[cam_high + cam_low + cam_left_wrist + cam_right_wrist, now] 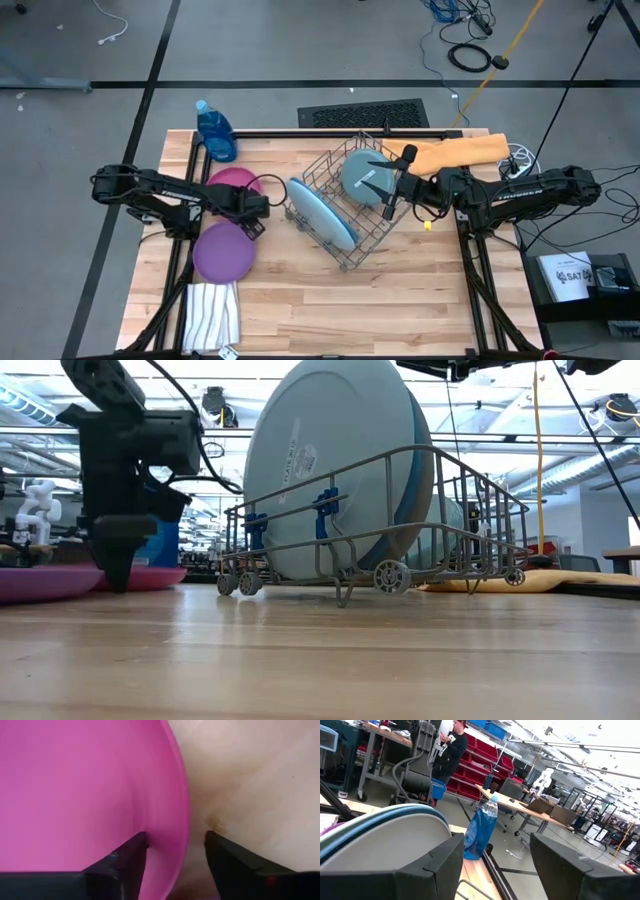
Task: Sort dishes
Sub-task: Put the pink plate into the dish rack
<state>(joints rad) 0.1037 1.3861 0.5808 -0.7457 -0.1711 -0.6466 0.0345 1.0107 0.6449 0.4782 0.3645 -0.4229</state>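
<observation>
- Straddling the edge of the magenta plate (232, 180), the left tool (262, 208) sits low at the counter (400, 300), its fingers (125, 857) spread apart, one over the plate's pink surface and the other over bare wood (nothing is clamped)
- Lying flat just in front of the magenta plate, the purple plate (222, 250) is close beside it, and the striped cloth (212, 315) lies next to the purple plate at the counter's near edge
- Standing on edge in the wire dish rack (355, 205), a light blue plate (322, 214) leans at the rack's left end with a darker blue rim behind it; the grey plate (362, 172) stands at the rack's far right part
- Reaching into the rack from the right, the right tool (392, 188) hovers over the grey plate with its fingers (437, 870) released and wide apart, the plate's rim showing between and below them
- Crowding the far side are a blue bottle (216, 132) at the left corner and an orange cloth (455, 152) behind the rack
- Beyond the counter a person (451, 745) stands among red bins
</observation>
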